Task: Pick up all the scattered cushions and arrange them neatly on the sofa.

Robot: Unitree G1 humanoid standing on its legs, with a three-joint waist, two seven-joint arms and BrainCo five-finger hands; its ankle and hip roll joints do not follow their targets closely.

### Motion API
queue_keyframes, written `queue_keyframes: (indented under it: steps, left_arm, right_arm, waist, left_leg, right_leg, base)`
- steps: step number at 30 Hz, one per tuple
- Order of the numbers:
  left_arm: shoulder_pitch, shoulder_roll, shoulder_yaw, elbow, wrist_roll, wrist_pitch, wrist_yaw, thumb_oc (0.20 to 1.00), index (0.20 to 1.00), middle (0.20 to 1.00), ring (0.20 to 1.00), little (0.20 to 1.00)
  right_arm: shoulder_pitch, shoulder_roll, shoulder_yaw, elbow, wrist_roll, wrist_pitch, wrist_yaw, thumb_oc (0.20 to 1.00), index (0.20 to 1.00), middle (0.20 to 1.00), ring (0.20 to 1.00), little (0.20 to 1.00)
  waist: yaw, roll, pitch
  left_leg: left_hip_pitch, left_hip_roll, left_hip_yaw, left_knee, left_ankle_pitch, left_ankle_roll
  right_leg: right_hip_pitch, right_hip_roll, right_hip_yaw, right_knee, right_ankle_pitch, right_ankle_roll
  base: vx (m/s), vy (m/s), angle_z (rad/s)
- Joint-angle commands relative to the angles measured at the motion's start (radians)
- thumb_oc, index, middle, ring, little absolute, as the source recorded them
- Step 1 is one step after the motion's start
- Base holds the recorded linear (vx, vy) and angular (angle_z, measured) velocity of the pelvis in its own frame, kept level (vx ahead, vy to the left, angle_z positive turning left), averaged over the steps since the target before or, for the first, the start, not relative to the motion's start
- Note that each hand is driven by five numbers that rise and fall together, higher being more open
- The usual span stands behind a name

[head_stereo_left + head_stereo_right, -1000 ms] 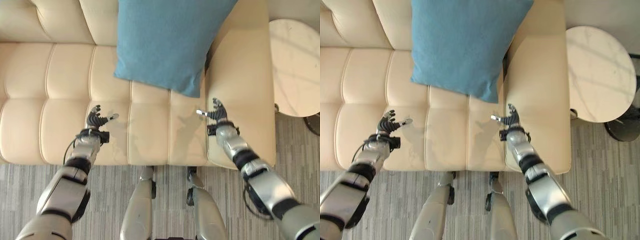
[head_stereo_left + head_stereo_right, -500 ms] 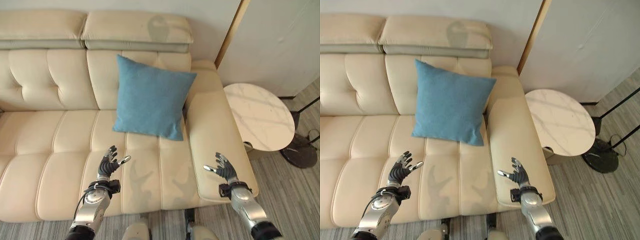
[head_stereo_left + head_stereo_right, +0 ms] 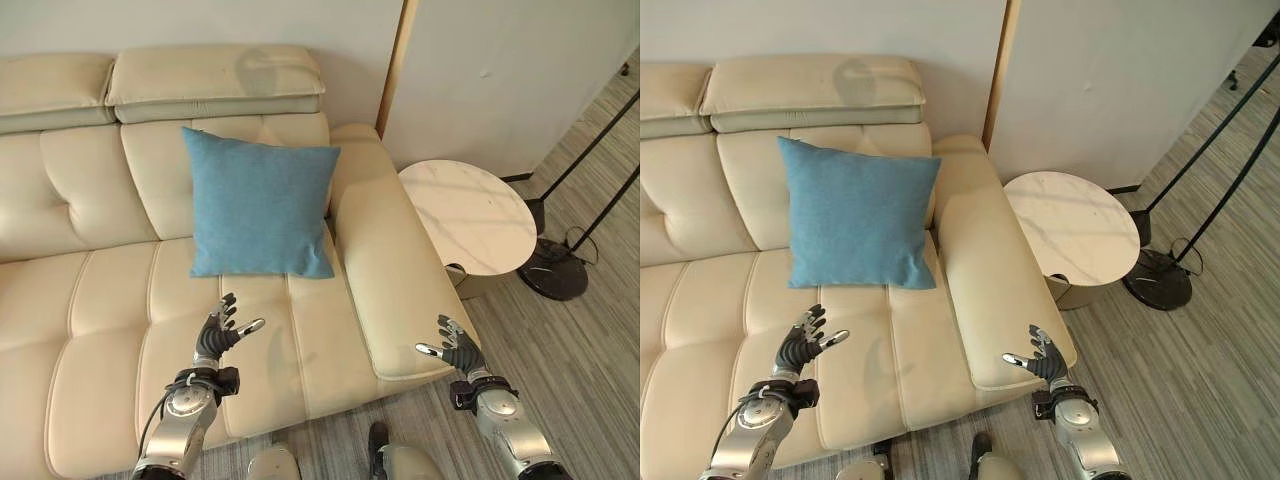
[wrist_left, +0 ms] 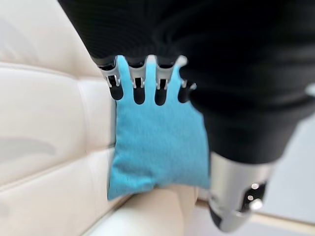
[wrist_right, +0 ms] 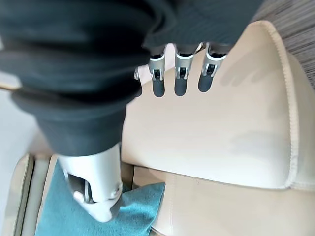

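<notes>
- Your left hand (image 3: pixel 218 335) hovers over the front of the cream sofa (image 3: pixel 100 300) seat, its fingers (image 3: pixel 226 310) spread and released, holding nothing.
- The blue cushion (image 3: pixel 258 203) stands upright against the backrest (its lower edge on the seat), just beside the sofa's right armrest (image 3: pixel 385 270).
- Your right hand (image 3: pixel 456 349) hangs by the armrest's front end, fingers relaxed and empty.
- A round marble tabletop (image 3: pixel 465 215) stands beside the armrest.

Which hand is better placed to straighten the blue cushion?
Left, probably. The open left hand hovers over the seat just below the blue square fabric cushion; the open right hand is off by the armrest corner.
</notes>
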State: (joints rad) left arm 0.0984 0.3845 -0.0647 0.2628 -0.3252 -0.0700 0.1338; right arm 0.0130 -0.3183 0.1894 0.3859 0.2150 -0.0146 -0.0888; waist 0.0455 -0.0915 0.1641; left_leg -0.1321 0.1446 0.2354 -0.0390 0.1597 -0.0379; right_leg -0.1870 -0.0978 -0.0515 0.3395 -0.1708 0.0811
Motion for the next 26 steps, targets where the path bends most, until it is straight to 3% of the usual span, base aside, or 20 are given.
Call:
queue_keyframes:
  steps: [1, 3, 4, 5, 6, 9, 14, 16, 19, 26]
  left_arm:
    - [-0.013, 0.019, 0.03, -0.022, 0.029, -0.029, 0.015, 1.0, 1.0, 1.0, 1.0, 1.0]
    - [-0.02, 0.01, 0.03, -0.024, 0.019, -0.033, 0.024, 1.0, 1.0, 1.0, 1.0, 1.0]
    - [-0.02, 0.01, 0.03, -0.024, 0.019, -0.033, 0.024, 1.0, 1.0, 1.0, 1.0, 1.0]
    - [-0.026, -0.003, 0.023, -0.025, -0.007, -0.036, 0.025, 1.0, 1.0, 1.0, 1.0, 1.0]
    - [-0.026, -0.003, 0.023, -0.025, -0.007, -0.036, 0.025, 1.0, 1.0, 1.0, 1.0, 1.0]
    - [-0.028, -0.025, 0.012, -0.024, -0.044, -0.035, 0.021, 1.0, 1.0, 1.0, 1.0, 1.0]
    - [0.014, -0.031, 0.007, -0.043, -0.055, -0.032, -0.007, 1.0, 1.0, 1.0, 1.0, 1.0]
    - [0.02, -0.039, 0.001, -0.042, -0.059, -0.026, -0.005, 1.0, 1.0, 1.0, 1.0, 1.0]
    - [0.022, -0.044, -0.019, -0.051, -0.045, -0.021, -0.009, 1.0, 1.0, 1.0, 1.0, 1.0]
    - [0.053, -0.029, -0.01, -0.063, -0.002, -0.012, -0.029, 1.0, 1.0, 1.0, 1.0, 1.0]
  right_arm:
    - [-0.03, -0.011, 0.01, -0.08, -0.022, -0.045, -0.029, 1.0, 1.0, 1.0, 1.0, 1.0]
    - [-0.032, -0.024, 0.013, -0.083, -0.019, -0.051, -0.034, 1.0, 1.0, 1.0, 1.0, 1.0]
    - [-0.032, -0.024, 0.013, -0.083, -0.019, -0.051, -0.034, 1.0, 1.0, 1.0, 1.0, 1.0]
    - [-0.027, -0.036, 0.014, -0.085, -0.014, -0.052, -0.038, 1.0, 1.0, 1.0, 1.0, 1.0]
    - [-0.027, -0.036, 0.014, -0.085, -0.014, -0.052, -0.038, 1.0, 1.0, 1.0, 1.0, 1.0]
    - [-0.031, -0.04, 0.024, -0.073, -0.008, -0.04, -0.04, 1.0, 1.0, 1.0, 1.0, 1.0]
    - [-0.013, -0.043, 0.047, -0.111, -0.014, -0.044, -0.007, 1.0, 1.0, 1.0, 1.0, 1.0]
    - [-0.007, -0.04, 0.046, -0.109, -0.02, -0.042, -0.002, 1.0, 1.0, 1.0, 1.0, 1.0]
    - [0.002, -0.034, 0.026, -0.104, -0.019, -0.039, -0.015, 1.0, 1.0, 1.0, 1.0, 1.0]
    - [0.013, -0.02, 0.034, -0.098, -0.022, -0.03, 0.001, 1.0, 1.0, 1.0, 1.0, 1.0]
  waist:
    - [0.02, -0.006, -0.008]
    - [0.015, 0.014, 0.016]
    - [0.015, 0.014, 0.015]
    - [0.005, 0.036, 0.039]
    - [0.005, 0.036, 0.038]
    - [-0.022, 0.037, 0.061]
    - [-0.046, 0.012, 0.04]
    - [-0.057, 0.022, 0.028]
    - [-0.079, 0.052, -0.008]
    - [-0.071, 0.059, -0.021]
  left_leg:
    - [-0.11, -0.056, -0.066, 0.042, -0.03, -0.005]
    - [-0.145, -0.033, -0.079, 0.047, 0.016, -0.038]
    - [-0.146, -0.033, -0.08, 0.047, 0.016, -0.038]
    - [-0.172, -0.019, -0.085, 0.045, 0.048, -0.061]
    - [-0.172, -0.019, -0.086, 0.045, 0.048, -0.061]
    - [-0.171, -0.027, -0.098, 0.125, -0.013, -0.05]
    - [-0.046, -0.047, -0.146, 0.253, -0.213, -0.027]
    - [0.0, -0.039, -0.146, 0.206, -0.202, -0.028]
    - [0.056, -0.037, -0.118, 0.029, -0.16, -0.038]
    - [0.111, -0.053, -0.097, -0.024, -0.163, -0.031]
  right_leg:
    - [0.23, 0.042, 0.012, -0.262, -0.001, -0.003]
    - [0.225, 0.074, 0.003, -0.292, 0.003, -0.023]
    - [0.224, 0.074, 0.002, -0.292, 0.004, -0.023]
    - [0.212, 0.091, -0.02, -0.295, 0.002, -0.035]
    - [0.212, 0.092, -0.02, -0.295, 0.002, -0.035]
    - [0.176, 0.061, -0.064, -0.279, 0.031, -0.034]
    - [0.152, 0.013, -0.084, -0.297, 0.071, -0.029]
    - [0.146, 0.017, -0.094, -0.297, 0.073, -0.027]
    - [0.129, 0.024, -0.125, -0.311, 0.081, -0.015]
    - [0.152, 0.007, -0.117, -0.349, 0.114, 0.011]
  base:
    - [-0.2, -0.258, -0.29]
    - [-0.17, -0.175, -0.29]
    - [-0.28, -0.194, -0.16]
    - [-0.19, -0.118, 0.11]
    - [-0.4, -0.177, 0.49]
    - [-0.29, -0.061, 0.35]
    - [-0.12, 0.017, 0.3]
    - [-0.01, 0.086, 0.29]
    - [-0.03, 0.137, 0.48]
    - [0.01, 0.108, 0.0]
